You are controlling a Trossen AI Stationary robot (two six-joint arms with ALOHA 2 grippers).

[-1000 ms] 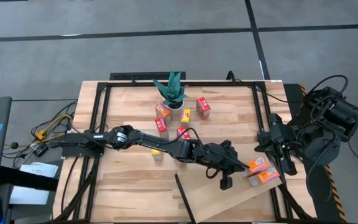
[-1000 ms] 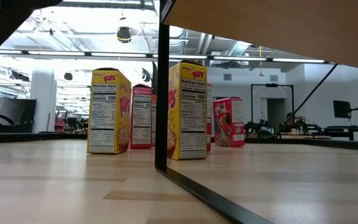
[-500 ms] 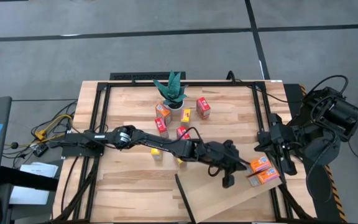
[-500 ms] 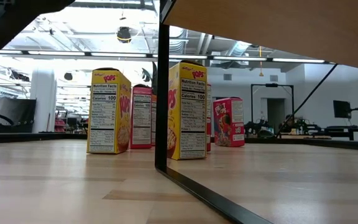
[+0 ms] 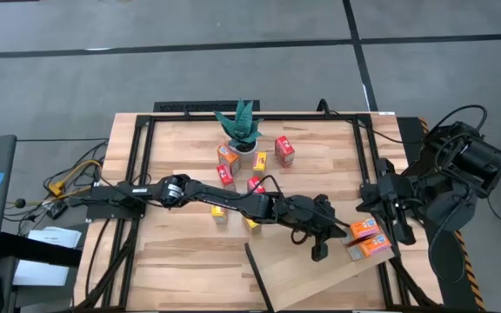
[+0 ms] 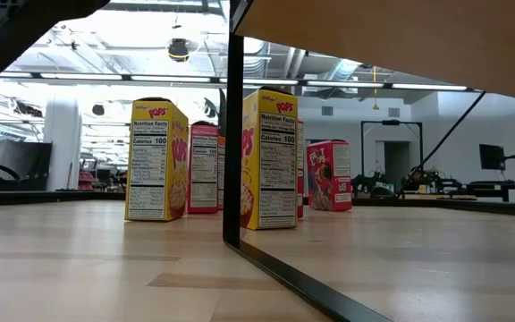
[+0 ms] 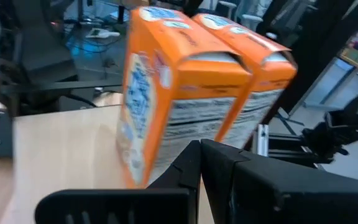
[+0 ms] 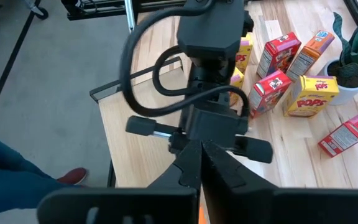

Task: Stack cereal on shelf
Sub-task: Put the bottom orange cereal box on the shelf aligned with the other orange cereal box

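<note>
Two orange cereal boxes (image 5: 368,239) stand side by side on the right end of the pale shelf board (image 5: 320,276), which lies slanted across the table's near right part. My left gripper (image 5: 342,231) reaches across the table and is shut, its tips (image 7: 201,163) just in front of the nearer orange box (image 7: 166,106). My right gripper (image 5: 381,209) is shut and waits beside these boxes on their right; its wrist view (image 8: 201,163) looks over the left arm. Red, yellow and orange boxes (image 5: 256,185) stand on the tabletop near the plant. My left gripper points level from the table's left at the lower side face (image 7: 157,165) of the nearer orange box, fingers shut. The fingers themselves hide the spot, so I cannot tell whether they touch it. The box stands upright on the shelf.
A green potted plant (image 5: 240,130) stands at the far middle of the table among the loose boxes. In the low view two yellow Pops boxes (image 6: 156,161) and a red box (image 6: 329,174) stand beyond the shelf's dark edge (image 6: 232,134). A black frame rims the table.
The left arm has shifted slightly toward the far edge, uncovering a yellow box beneath its forearm. Both orange boxes have stayed in place on the shelf.
</note>
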